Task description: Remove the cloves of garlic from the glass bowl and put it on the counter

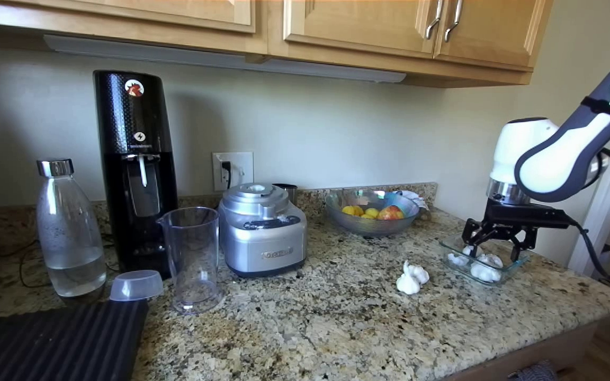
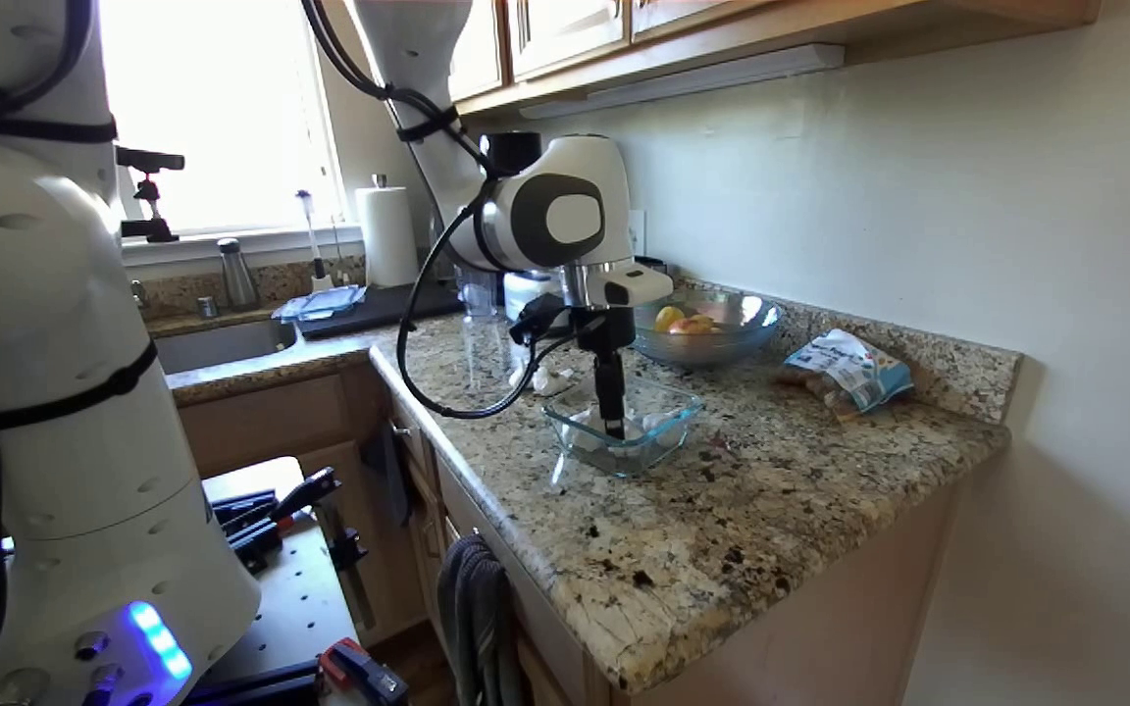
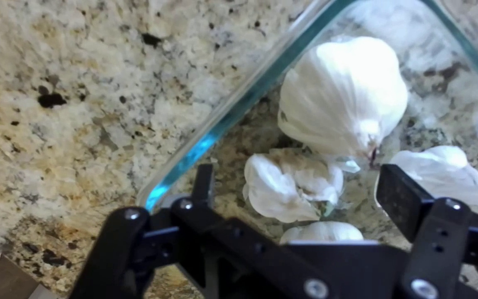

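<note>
The garlic (image 3: 342, 95) was in two places. Most of it lay inside the glass bowl (image 3: 237, 112): one plump bulb (image 3: 347, 89), two smaller, ragged pieces (image 3: 280, 189) and another lump (image 3: 326, 231) that the hand (image 3: 299, 187) partly covered in the wrist view. Two more bulbs (image 1: 407, 284) sat out on the tabletop (image 2: 771, 510), near the glass bowl, on the side away from the short end edge. The glass bowl itself stood toward that end, between the front edge and the back edge along the wall (image 1: 294, 127).

The hand pointed down into the glass bowl, its two fingers (image 3: 401, 197) spread well apart. One ragged piece showed in the gap between them; another was just beside a fingertip, and I could not tell whether they touched.

By the back edge stood a larger bowl (image 1: 371, 227) of fruit (image 1: 389, 212). A blue-and-white bag (image 2: 849, 368) lay near the corner where the back and end edges met. Farther along the back edge, away from that corner, came a silver appliance (image 1: 265, 238), then a tall black machine (image 1: 133, 127) and a capped bottle (image 1: 72, 238). A clear jug (image 1: 194, 259) and a ribbed black mat (image 1: 56, 338) were farther out from the back edge.
</note>
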